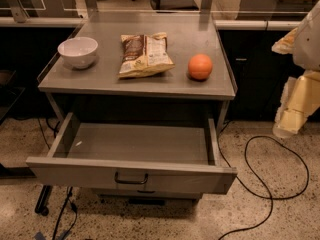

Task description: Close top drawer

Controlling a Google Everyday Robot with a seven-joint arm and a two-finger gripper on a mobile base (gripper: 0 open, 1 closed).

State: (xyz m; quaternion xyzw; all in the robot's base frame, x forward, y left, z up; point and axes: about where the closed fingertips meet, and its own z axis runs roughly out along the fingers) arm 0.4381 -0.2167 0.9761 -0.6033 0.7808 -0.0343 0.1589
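The top drawer (75, 170) of a grey metal cabinet stands pulled far out toward me. Its flat front panel carries a small dark loop handle (131, 179) at the centre. The drawer's inside (137, 143) is bare. A sliver of a lower drawer (145, 194) shows under the front panel. My gripper (289, 124) hangs at the right edge of the view, at the end of the pale arm (307, 44). It is to the right of the cabinet, higher than its top and well apart from it. It holds nothing that I can see.
On the cabinet top (100, 81) sit a white bowl (77, 51), a chip bag (145, 54) and an orange (200, 66). A black cable (270, 184) loops on the floor at the right. More cables (65, 209) lie at the lower left. Dark cabinets stand behind.
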